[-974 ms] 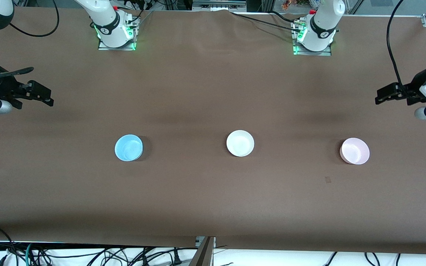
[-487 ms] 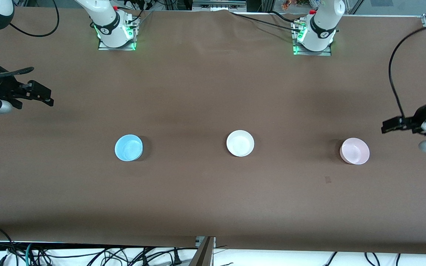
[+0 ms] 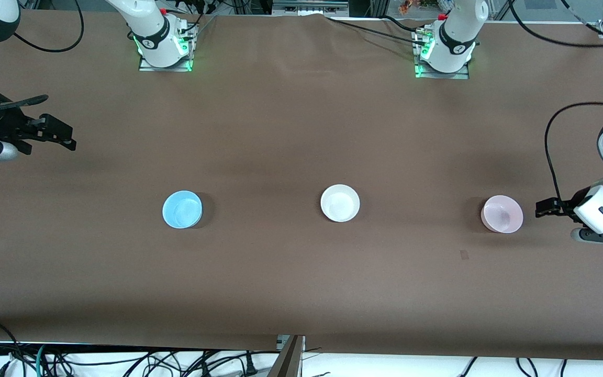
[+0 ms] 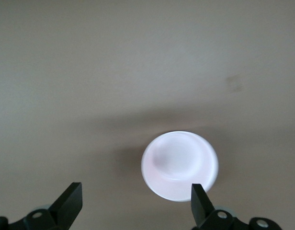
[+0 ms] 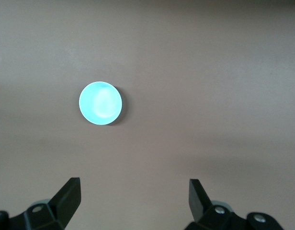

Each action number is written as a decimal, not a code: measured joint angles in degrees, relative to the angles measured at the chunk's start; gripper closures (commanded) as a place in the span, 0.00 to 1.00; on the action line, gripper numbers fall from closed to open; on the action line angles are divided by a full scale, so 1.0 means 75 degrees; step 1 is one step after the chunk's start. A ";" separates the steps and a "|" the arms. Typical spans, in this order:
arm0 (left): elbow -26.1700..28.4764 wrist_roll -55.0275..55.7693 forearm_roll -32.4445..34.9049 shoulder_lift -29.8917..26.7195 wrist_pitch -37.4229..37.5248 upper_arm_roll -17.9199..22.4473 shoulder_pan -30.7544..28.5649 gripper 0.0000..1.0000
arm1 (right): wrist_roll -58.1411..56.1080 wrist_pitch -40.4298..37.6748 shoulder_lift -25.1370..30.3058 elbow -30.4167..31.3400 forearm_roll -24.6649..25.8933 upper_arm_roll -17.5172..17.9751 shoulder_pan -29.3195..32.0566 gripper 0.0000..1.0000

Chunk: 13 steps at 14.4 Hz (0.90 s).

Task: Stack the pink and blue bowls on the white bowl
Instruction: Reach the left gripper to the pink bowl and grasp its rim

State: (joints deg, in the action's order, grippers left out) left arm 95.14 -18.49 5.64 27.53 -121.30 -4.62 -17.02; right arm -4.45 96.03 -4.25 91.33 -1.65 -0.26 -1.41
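since nothing's stacked yet, i'm lining the left gripper (image 3: 542, 207), fingers apart, beside the pink bowl (image 3: 501, 214) at right of frame. the white bowl (image 3: 339, 203) is sitting centre, the blue bowl (image 3: 182, 209) left-centre, and the right gripper (image 3: 63, 136) is waiting spread at the left edge.

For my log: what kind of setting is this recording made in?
Probably a robotics lab: two arms bolted to a brown-covered table, loose cables along its edge, and only three test bowls laid out.
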 measured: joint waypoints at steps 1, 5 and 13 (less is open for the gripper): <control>0.0185 -0.0218 0.0000 0.0122 -0.0227 -0.0001 -0.0120 0.00 | 0.0000 0.0000 0.0000 0.0000 0.0000 0.0000 0.0000 0.00; 0.0471 -0.0456 0.0000 0.0539 -0.0863 -0.0023 -0.0182 0.00 | 0.0000 -0.0006 -0.0007 0.0000 0.0000 0.0003 -0.0006 0.00; 0.0543 -0.0761 -0.0043 0.1146 -0.0990 -0.0168 -0.0380 0.92 | 0.0006 0.0012 -0.0006 -0.0113 0.0030 -0.0006 0.0003 0.00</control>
State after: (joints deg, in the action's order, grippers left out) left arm 99.22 -24.20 5.31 36.13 -128.72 -5.88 -19.87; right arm -4.41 96.12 -4.29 90.49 -1.43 -0.30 -1.39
